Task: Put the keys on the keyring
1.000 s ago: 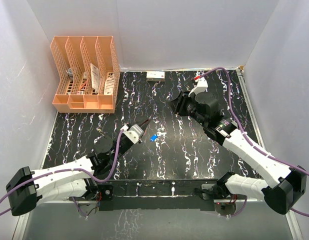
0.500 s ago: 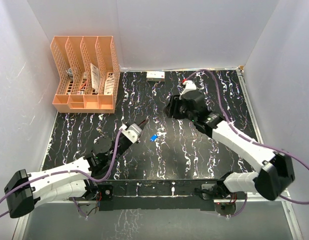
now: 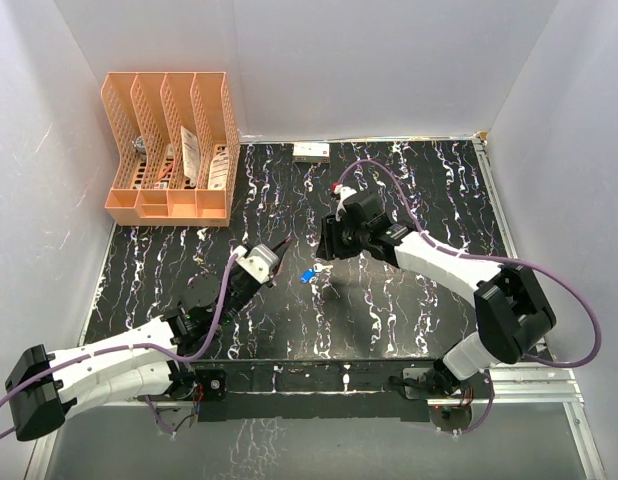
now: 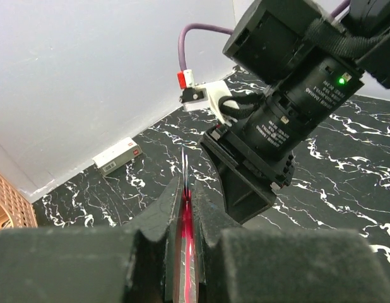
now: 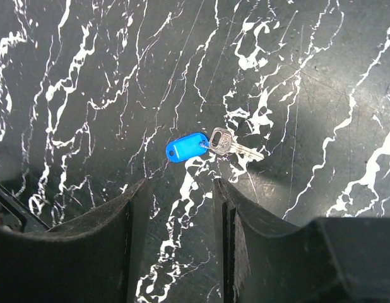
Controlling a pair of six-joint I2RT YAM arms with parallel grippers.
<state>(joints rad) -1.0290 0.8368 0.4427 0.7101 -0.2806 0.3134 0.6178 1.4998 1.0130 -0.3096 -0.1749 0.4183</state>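
while the left gripper (image 4: 187, 201) is clenched on the keyring (image 4: 186, 219), its red strap is mostly buried between the jaws, the ring a thin edge-on sliver. right gripper (image 5: 180, 189) hangs parted above the keys (image 5: 185, 150) on the table (image 5: 308, 76); the silvery one blurs into white veins.

The left arm (image 3: 119, 355) stretches low from its base at the near left edge toward the centre. Its left tool (image 4: 185, 201) is pinched closed on the keyring (image 4: 185, 221), held edge-up between the fingers. The right arm (image 3: 444, 268) reaches in from the near right toward the centre. Its right tool (image 5: 180, 189) points down at the tabletop (image 5: 308, 95), fingers apart, gripping nothing.
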